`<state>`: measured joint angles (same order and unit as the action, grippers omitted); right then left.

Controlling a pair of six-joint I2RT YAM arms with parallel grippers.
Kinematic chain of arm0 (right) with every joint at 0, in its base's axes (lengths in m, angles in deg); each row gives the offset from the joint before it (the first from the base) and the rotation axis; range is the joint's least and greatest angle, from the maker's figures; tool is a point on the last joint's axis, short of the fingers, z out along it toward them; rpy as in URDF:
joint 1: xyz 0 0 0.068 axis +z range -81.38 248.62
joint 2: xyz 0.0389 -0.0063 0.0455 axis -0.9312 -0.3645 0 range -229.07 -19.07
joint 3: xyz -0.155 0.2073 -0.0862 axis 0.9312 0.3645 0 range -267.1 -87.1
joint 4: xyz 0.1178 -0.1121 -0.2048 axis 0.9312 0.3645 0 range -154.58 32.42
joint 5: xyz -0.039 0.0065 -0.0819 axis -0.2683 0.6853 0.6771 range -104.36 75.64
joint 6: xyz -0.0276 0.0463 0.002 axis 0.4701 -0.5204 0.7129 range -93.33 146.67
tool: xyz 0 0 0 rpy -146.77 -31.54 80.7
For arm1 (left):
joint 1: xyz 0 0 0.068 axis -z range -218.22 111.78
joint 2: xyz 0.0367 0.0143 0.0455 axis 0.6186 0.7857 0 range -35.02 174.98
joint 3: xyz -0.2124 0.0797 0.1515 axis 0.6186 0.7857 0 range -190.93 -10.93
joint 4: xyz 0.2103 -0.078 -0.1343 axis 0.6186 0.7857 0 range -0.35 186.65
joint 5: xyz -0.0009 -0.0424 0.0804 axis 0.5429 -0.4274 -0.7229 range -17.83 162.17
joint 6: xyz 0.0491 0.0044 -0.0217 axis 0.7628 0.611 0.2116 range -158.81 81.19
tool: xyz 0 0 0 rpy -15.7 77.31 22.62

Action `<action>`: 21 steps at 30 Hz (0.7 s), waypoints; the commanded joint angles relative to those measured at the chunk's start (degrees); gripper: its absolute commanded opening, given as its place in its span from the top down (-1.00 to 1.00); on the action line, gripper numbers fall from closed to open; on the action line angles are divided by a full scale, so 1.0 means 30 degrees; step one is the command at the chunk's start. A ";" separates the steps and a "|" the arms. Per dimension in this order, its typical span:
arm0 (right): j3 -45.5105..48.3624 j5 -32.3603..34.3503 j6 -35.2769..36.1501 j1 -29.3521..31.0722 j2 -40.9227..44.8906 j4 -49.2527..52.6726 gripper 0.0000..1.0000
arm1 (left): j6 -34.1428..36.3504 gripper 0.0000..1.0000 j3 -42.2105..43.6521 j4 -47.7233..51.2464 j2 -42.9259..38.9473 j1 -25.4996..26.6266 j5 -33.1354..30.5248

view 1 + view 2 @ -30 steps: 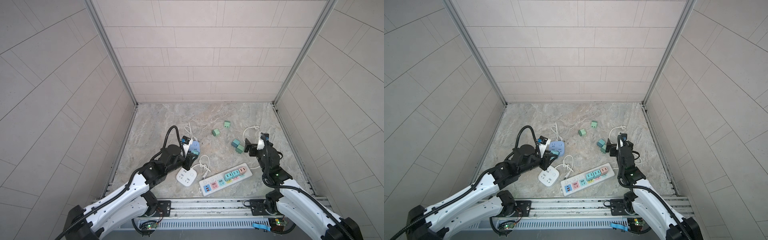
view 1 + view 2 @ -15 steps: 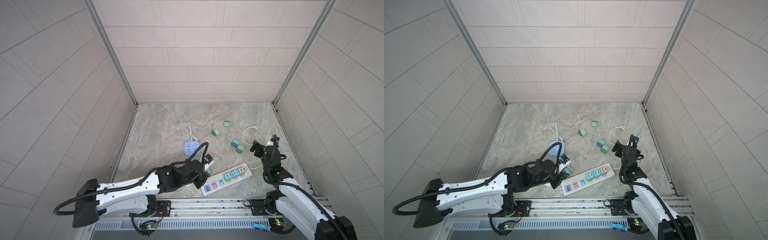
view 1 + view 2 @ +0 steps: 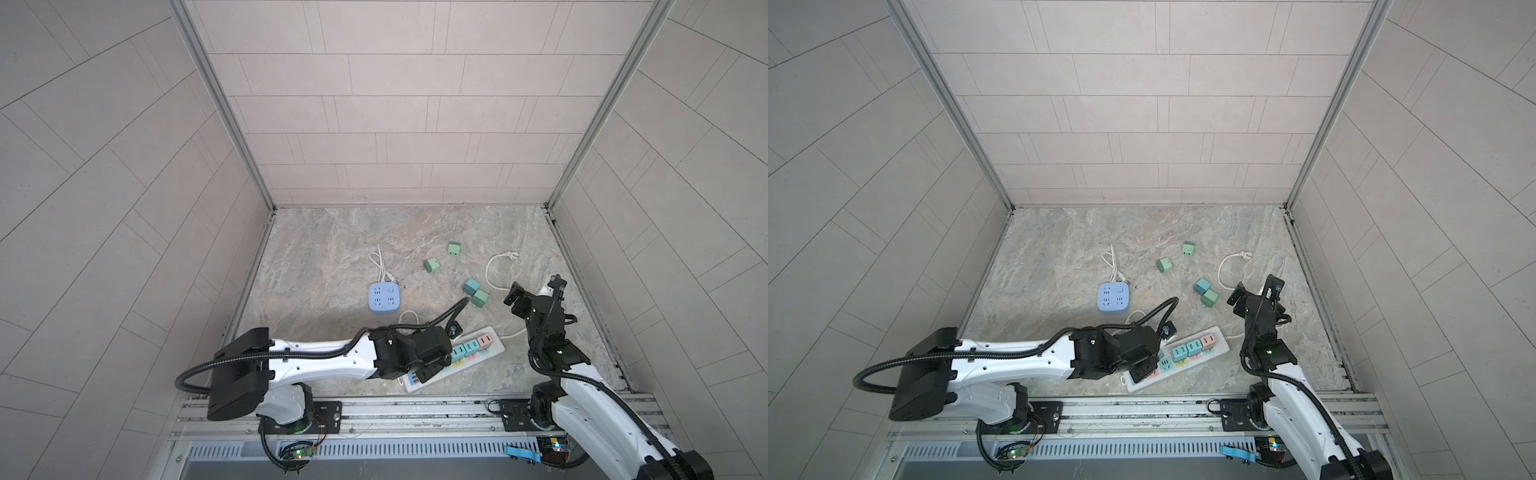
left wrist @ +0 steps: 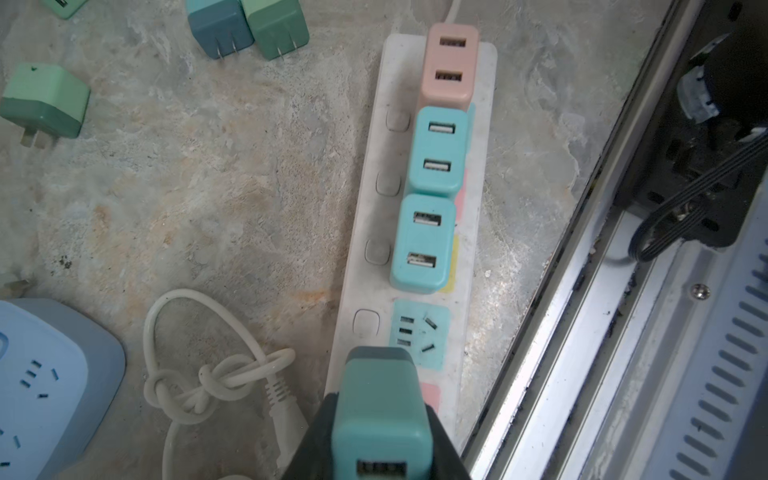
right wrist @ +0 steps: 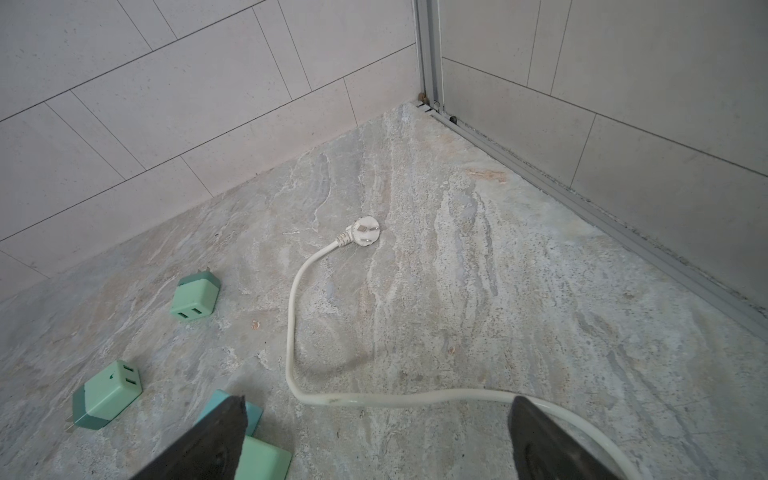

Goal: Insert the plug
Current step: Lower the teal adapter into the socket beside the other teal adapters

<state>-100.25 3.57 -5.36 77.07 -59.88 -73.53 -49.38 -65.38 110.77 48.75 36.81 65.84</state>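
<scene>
L gripper point(image 4: 376, 419) is clamping a teal plug point(image 4: 380, 386) over the white power strip point(image 4: 365, 216), at the strip's end nearest the L arm and just short of its free teal socket point(image 4: 419, 332). Only the L wrist view is showing this. In both top views the arm is hiding the plug, and contact w/ the strip can't be told. Past that socket, two light-blue adapters point(image 4: 422, 245) and a pink adapter point(image 4: 449, 66) are sitting in the strip. R gripper point(image 5: 374, 415) is hanging beyond the strip's far end w/ jaws wide, nothing between them. The R wrist view is showing prongs on the strip's cord plug point(image 5: 365, 232), a mere speck in the top views.
</scene>
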 commanded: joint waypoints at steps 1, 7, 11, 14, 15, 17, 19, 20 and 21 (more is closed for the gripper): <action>0.0018 0.0351 -0.0313 -0.0067 -0.0119 0.0223 -1.00 | 0.0284 1.00 -0.1153 0.0885 0.0925 0.0068 0.0693; -0.0011 0.0403 -0.0349 -0.0077 -0.0195 0.0211 -1.00 | 0.0271 1.00 -0.2156 0.1695 0.2314 0.0060 0.0704; 0.0014 0.0403 -0.0339 -0.0076 -0.0178 0.0182 -1.00 | 0.0320 1.00 -0.2671 0.2379 0.2957 0.0085 0.0530; -0.0002 0.0409 -0.0368 -0.0079 -0.0222 0.0189 -1.00 | 0.0327 1.00 -0.2951 0.2568 0.3392 0.0070 0.0518; 0.0002 0.0411 -0.0375 -0.0065 -0.0218 0.0197 -1.00 | 0.0342 1.00 -0.3042 0.2568 0.3532 0.0096 0.0649; 0.0015 0.0409 -0.0372 -0.0076 -0.0251 0.0173 -1.00 | 0.0411 1.00 -0.3148 0.2568 0.3683 0.0070 0.0704; -0.0005 0.0438 -0.0368 -0.0086 -0.0282 0.0145 -1.00 | 0.0415 1.00 -0.3174 0.2488 0.3662 0.0070 0.0659; 0.0003 0.0438 -0.0368 -0.0086 -0.0281 0.0142 -1.00 | 0.0417 1.00 -0.3131 0.2397 0.3631 0.0071 0.0688; -0.0001 0.0445 -0.0386 -0.0068 -0.0288 0.0172 -1.00 | 0.0416 1.00 -0.3099 0.2334 0.3566 0.0077 0.0725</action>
<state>-100.25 3.92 -5.56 77.07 -60.76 -73.31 -49.18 -73.49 116.98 59.37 36.81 68.07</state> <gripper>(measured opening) 0.999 0.285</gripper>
